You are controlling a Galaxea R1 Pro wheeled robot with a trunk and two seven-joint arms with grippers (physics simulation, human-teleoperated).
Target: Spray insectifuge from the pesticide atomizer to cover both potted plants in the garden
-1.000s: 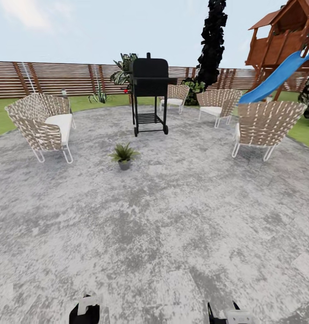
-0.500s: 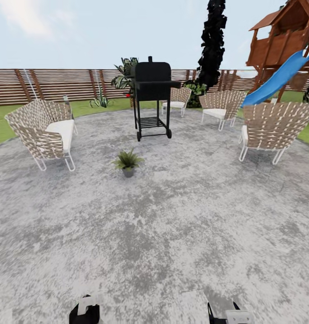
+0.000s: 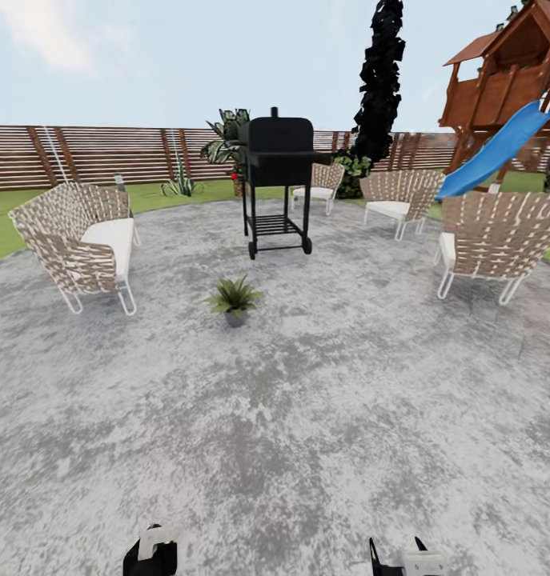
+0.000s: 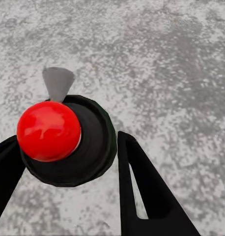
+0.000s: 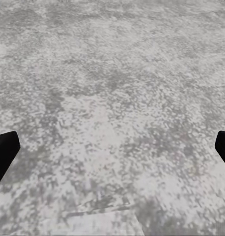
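**A:** What lies ahead, from your head?

**B:** I stand in the garden on a round patio of mottled grey stone. A small fern in a grey pot sits on the stone ahead, a little to my left. Beyond it is a black grill on wheels. Woven chairs ring the patio: a wide one to my left, one to my right and two farther back. Lawn runs around the stone up to a brown slatted fence. A leafy plant stands behind the grill, beside a tall dark tree. A wooden play tower with a blue slide is far to my right. My left pincer and right pincer peek in at the bottom edge.

**A:** And the left wrist?

**B:** My two black fingers stand well apart and grip the pesticide atomizer. Between them is its red dome on a black disc, over the grey stone.

**A:** The right wrist?

**B:** Only the tips of my fingers show, at opposite edges, so that pincer is spread wide and holds nothing. Between them is bare speckled stone.
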